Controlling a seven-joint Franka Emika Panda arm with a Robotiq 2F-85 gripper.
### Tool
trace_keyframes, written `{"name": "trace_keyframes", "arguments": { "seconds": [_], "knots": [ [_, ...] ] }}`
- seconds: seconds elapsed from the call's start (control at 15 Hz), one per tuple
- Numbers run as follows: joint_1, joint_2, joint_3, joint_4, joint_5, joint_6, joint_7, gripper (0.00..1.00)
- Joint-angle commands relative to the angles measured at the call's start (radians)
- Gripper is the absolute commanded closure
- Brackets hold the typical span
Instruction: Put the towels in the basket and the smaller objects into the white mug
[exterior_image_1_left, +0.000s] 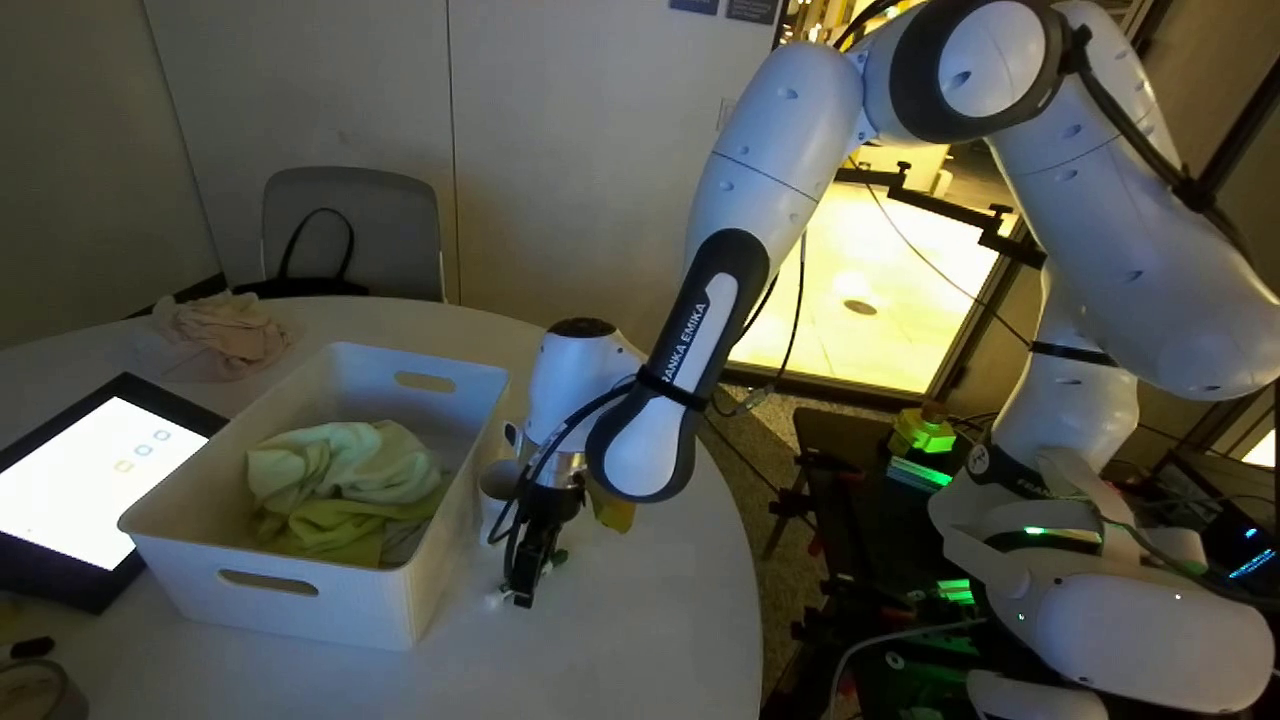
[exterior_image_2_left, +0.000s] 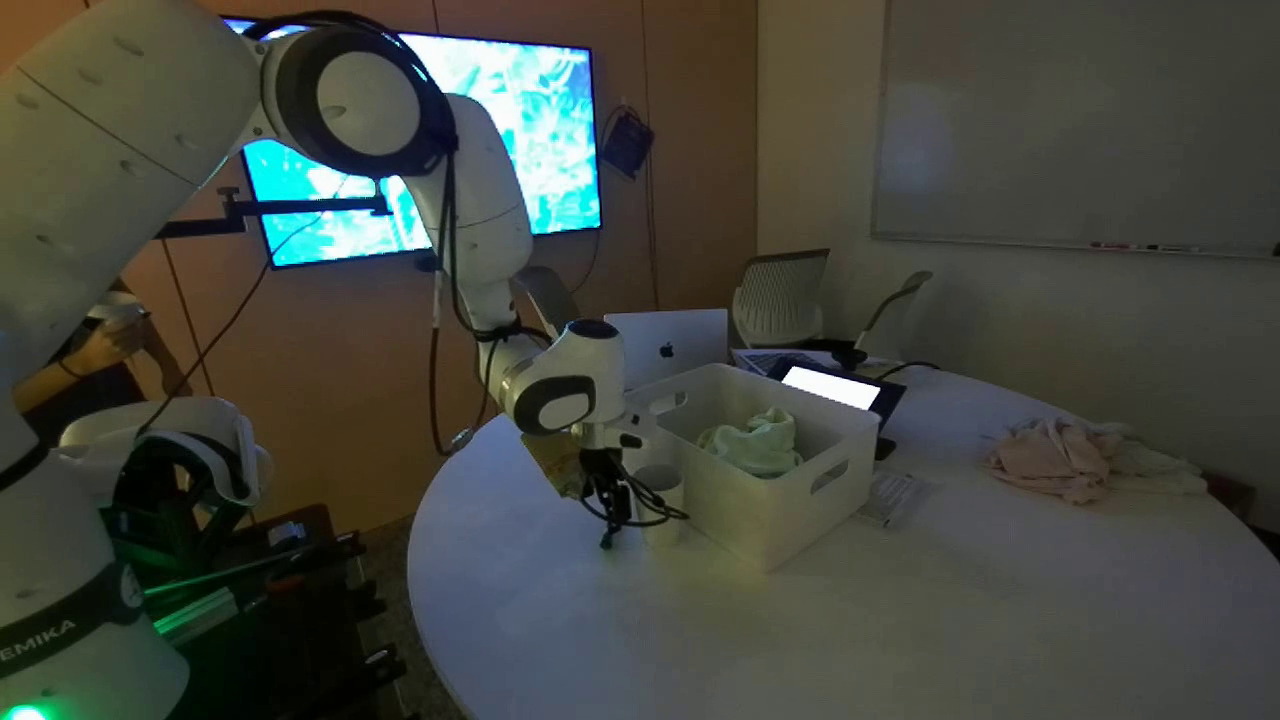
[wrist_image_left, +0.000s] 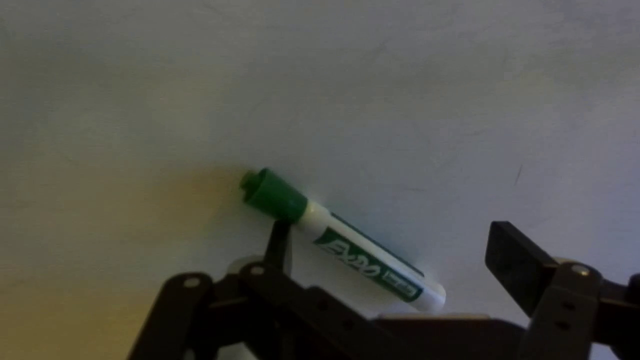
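Marker (wrist_image_left: 345, 243), green cap and white barrel: lying on the table (exterior_image_2_left: 900, 620), largely within the gap between your fingertips as seen in the wrist view. Your gripper (wrist_image_left: 390, 227) stands wide and holds nothing. One finger (wrist_image_left: 277, 250) overlaps the cap's edge in that view; whether it touches or merely hangs above, you cannot tell from here.

Principal finding, by judgement: poor grip alignment. Its length runs closer to your closing direction than across it. Close at this angle and you would likely press on the cap and the far end, and it could spin, roll or squirt away. Lowering without a shift risks pinning the cap beneath that finger. Turning the wrist so both sides meet across the barrel should remove both causes.

Second finding: the white mug (exterior_image_2_left: 672, 490) stands upright just beside the basket (exterior_image_1_left: 350, 607), close to your gripper. Slack cables (exterior_image_2_left: 680, 515) cross in front of it in an exterior view; a careless swing may hook or topple it. Its mouth looks narrow, so a marker carried flat would probably catch on the rim and drop. Mug contents cannot be made out.

Towels (exterior_image_1_left: 345, 460) lie heaped inside the basket; low travel over its wall could drag them, a lesser risk.
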Motion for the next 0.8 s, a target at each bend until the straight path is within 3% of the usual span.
{"name": "trace_keyframes", "arguments": {
  "seconds": [0.0,0.73],
  "knots": [
    [-0.034,0.032,0.025,0.04,0.023,-0.025,-0.043,0.0],
    [-0.045,0.059,0.024,0.055,0.026,-0.057,-0.049,0.0]
  ]
}}
